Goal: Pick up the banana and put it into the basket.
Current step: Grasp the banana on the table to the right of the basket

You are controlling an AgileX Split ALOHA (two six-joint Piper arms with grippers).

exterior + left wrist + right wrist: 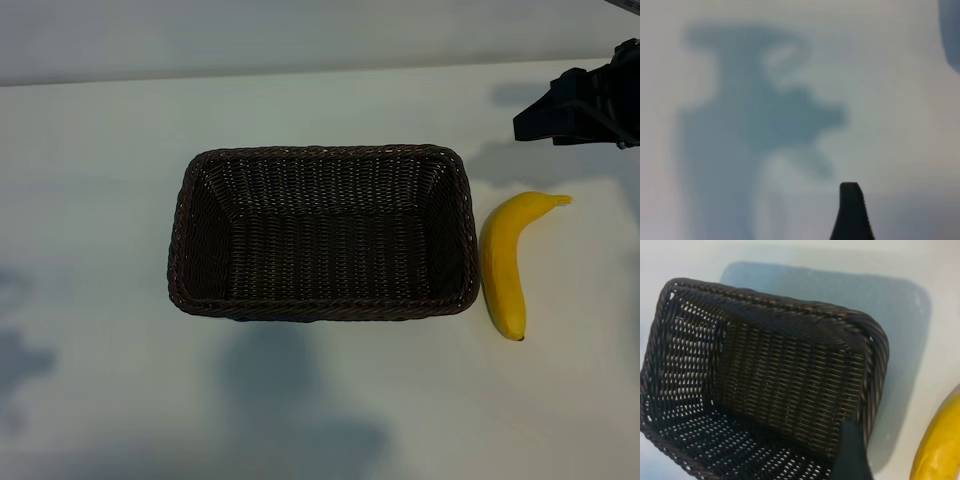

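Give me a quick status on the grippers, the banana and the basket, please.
Right gripper open, empty, above the banana. Left gripper open, over bare table, holding nothing. Banana on the table beside the basket, not in it. Nothing in the way.

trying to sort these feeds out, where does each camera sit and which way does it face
Exterior view: above the table, looking steeply down at the basket and the banana lying beside it; the right gripper shows at the edge.
Left wrist view: on the left arm, facing bare table and shadows; only one dark fingertip shows.
Right wrist view: on the right arm, angled down into the basket, banana at the edge, one fingertip showing.
Shared: the exterior and right wrist views both show basket and banana.
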